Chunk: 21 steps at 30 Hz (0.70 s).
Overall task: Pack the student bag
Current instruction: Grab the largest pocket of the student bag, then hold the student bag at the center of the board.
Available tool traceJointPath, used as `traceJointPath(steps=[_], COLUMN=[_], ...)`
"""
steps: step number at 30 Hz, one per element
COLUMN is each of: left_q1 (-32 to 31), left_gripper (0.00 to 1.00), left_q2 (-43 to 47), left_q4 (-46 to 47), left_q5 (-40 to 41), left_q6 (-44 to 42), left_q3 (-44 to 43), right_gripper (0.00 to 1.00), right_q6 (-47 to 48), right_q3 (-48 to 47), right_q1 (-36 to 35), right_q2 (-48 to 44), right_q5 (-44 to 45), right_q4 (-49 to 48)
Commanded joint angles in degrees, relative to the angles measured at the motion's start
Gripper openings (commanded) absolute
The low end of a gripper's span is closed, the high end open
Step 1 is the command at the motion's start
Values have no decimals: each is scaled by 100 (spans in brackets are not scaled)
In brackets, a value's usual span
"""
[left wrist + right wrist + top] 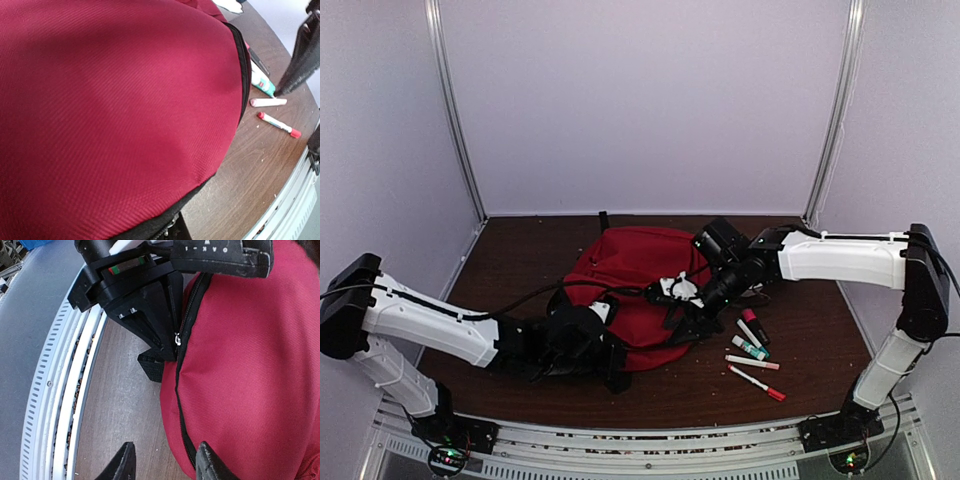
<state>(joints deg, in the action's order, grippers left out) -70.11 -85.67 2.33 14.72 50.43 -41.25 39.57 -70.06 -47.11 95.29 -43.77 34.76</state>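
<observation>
Meanwhile, left pincer (pixel 166 342) sits shut at the zipper edge of a large red fabric backpack (pixel 630 262); right pincer (pixel 165 462), nearby, stands apart.

Table (pixel 520 250): carries everything here; the two arm bases stand at its front corners.
Rail (pixel 640 440): runs along the table's front edge.
Bag (pixel 635 262): lies on the middle of the table, between the arms.
Markers (pixel 752 347): loose on the table, just right of the bag's front right corner; one lies nearest the rail.
Left gripper (pixel 582 340): at the bag's front left edge, against the zipper line.
Right gripper (pixel 165 465): at the bag's front edge, further right; one finger above the table, the other above the bag.
</observation>
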Motion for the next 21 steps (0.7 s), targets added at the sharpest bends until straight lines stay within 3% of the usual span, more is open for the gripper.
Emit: traceJointPath(steps=[1,8,21], left_q1=[17,15,143], left_gripper=[0,0,0], left_q2=[110,382,824], left_q4=[-610,-116,81], left_q5=[-475,-1705,-1915], left_q6=[-711,-1416,-1554], left_q3=[-341,-252,-90], right_gripper=[41,48,52], right_q6=[-402,-250,-648], right_q3=[168,923,1361], right_q1=[-37,-536,-1136], right_q2=[-25,-219,-172], right_q5=[-111,405,1552], right_q4=[-461,-1687,-2847])
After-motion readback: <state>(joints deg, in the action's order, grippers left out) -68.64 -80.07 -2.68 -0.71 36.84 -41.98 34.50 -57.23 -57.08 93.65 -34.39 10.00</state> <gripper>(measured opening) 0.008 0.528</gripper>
